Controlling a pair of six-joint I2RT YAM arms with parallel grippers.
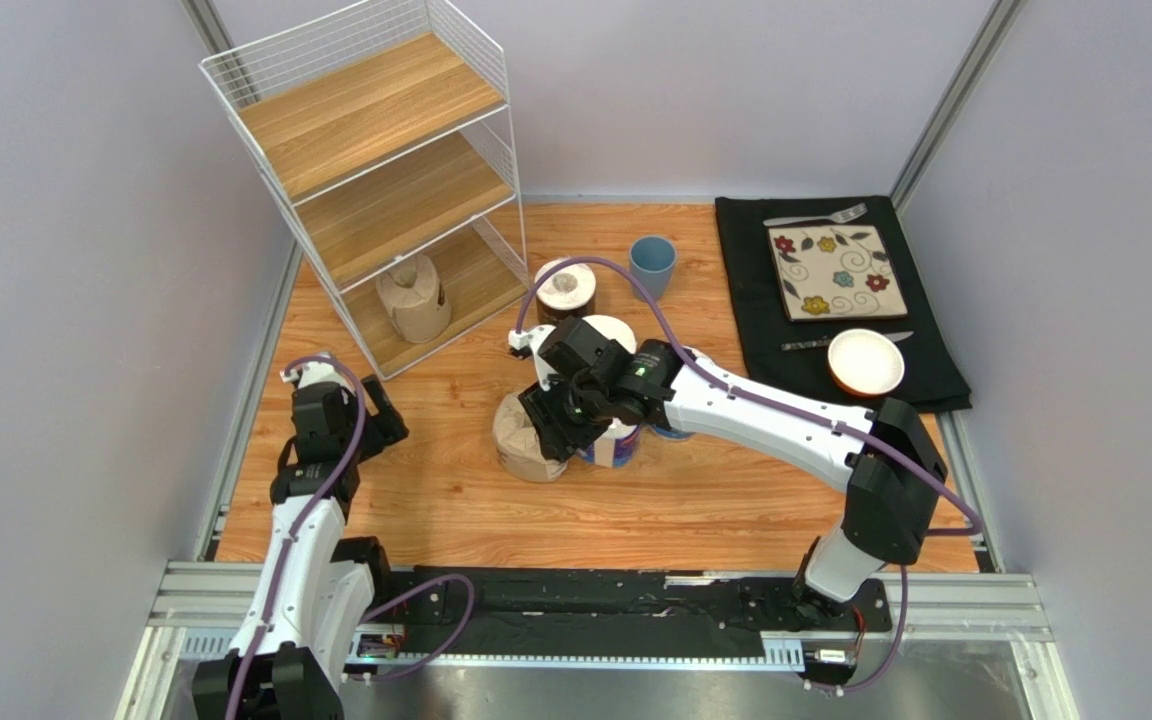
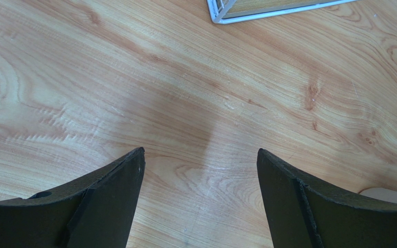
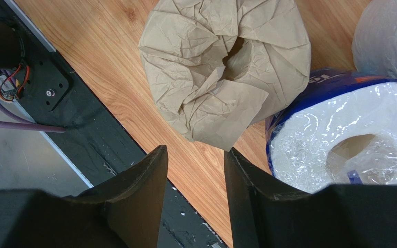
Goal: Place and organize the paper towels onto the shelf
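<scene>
- the shelf is back left, with one brown-wrapped roll sat on its bottom board
- the other paper towels are bunched out on the table, apart from the rack
- in that bunch, the brown paper roll and the blue-wrapped roll touch side by side, both standing on end
- the right gripper hangs over them with the brown one just ahead of its tips; this arm's way nearer
- its jaws are only partly apart with nothing between, which looks too narrow for a roll to me
- the left gripper is spread wide over bare wood, holding nothing
</scene>
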